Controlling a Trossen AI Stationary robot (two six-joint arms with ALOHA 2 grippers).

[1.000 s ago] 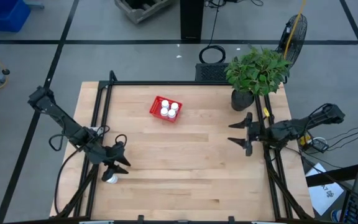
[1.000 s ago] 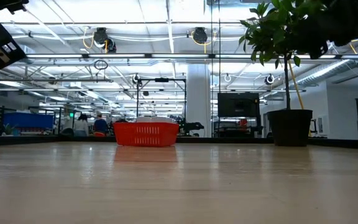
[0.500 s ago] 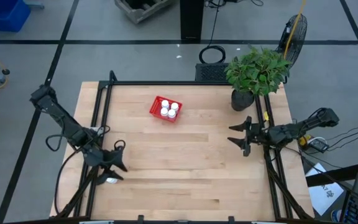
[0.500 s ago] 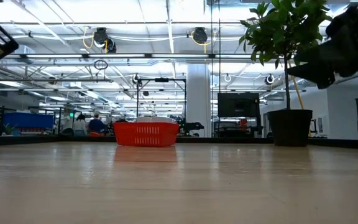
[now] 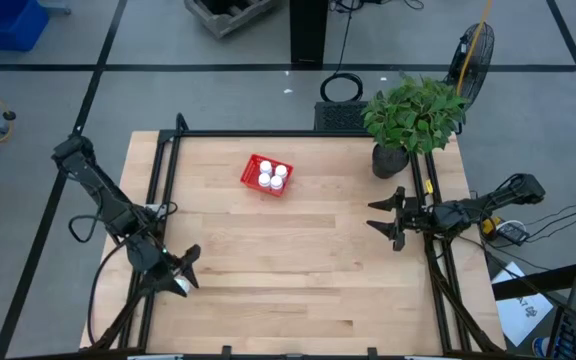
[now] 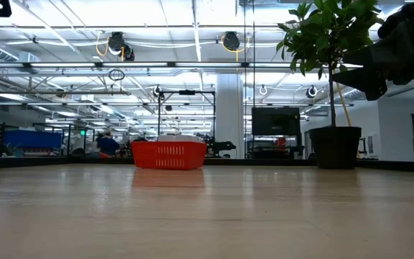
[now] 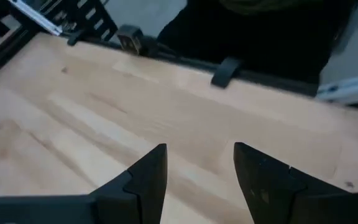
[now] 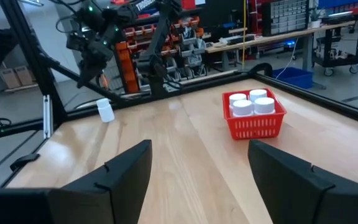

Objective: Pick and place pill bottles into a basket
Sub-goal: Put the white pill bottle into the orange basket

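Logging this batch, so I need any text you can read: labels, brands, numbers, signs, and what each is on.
Nothing can be read.
Bottles in the basket and the lone bottle on the table: no label showing.
Lettering behind the table: too blurred.
Sheet of paper beside the table: print too small.

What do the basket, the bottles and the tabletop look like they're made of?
Basket: bright red plastic by the look, with meshed, slatted sides. Bottles: probably smooth white plastic, with plain white caps; one more stands alone on the table. Tabletop: pale wood planks, with visible grain and seams.
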